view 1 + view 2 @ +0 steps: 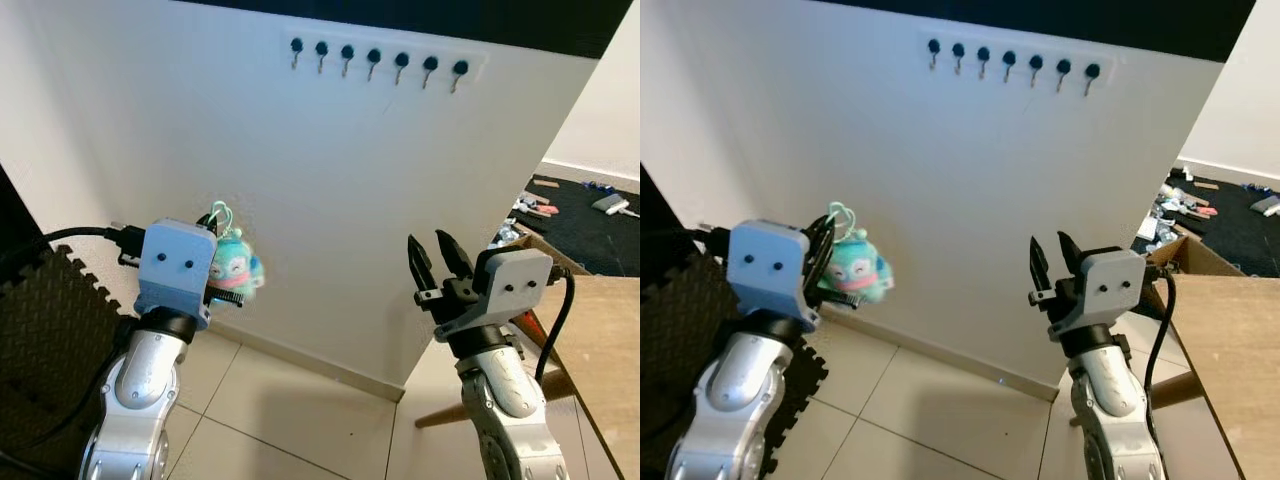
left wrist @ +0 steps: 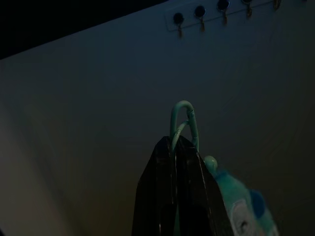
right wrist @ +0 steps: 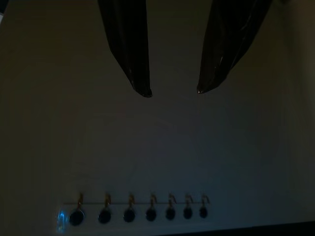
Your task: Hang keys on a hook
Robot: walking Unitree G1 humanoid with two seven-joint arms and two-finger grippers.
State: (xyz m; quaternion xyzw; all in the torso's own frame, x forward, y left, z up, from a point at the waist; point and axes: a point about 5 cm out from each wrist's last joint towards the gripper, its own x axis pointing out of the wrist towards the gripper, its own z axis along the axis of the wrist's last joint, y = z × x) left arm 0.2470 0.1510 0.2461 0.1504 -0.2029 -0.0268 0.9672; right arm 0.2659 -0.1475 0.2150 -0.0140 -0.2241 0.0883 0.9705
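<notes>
**A:** ok quick count for anyone following. One hook rail (image 1: 378, 58) high on the white wall (image 1: 300, 200), seven hooks on it, all bare. One keychain: a teal plush toy (image 1: 236, 265) with a mint green ring (image 2: 183, 120). I can't actually make out any metal keys on it, just the plush and the loop.

**B:** who's got it?

**A:** left gripper (image 2: 178, 147). Its two black fingers are pinched together on the ring, no gap between them. The loop pokes out just past the fingertips and the plush hangs against the side of the fingers, touching them. From those fingertips the rail is well above and off toward the robot's right.

**B:** and the other one?

**A:** right gripper (image 3: 173, 91) is carrying nothing, fingers (image 3: 133, 59) spread with a clear gap. They point up at the wall; the rail sits well beyond the tips, with only plain wall in between.

**B:** room to move?

**A:** decent. The wall between both sets of fingers and the rail is flat and bare. The two grippers are well apart from each other. Edges: wall corner on the robot's right just behind the right gripper, a brown table edge (image 1: 1230, 330) close on its outer side, dark foam mats (image 1: 60, 330) by the left arm, tiled floor (image 1: 290, 420) below.
</notes>
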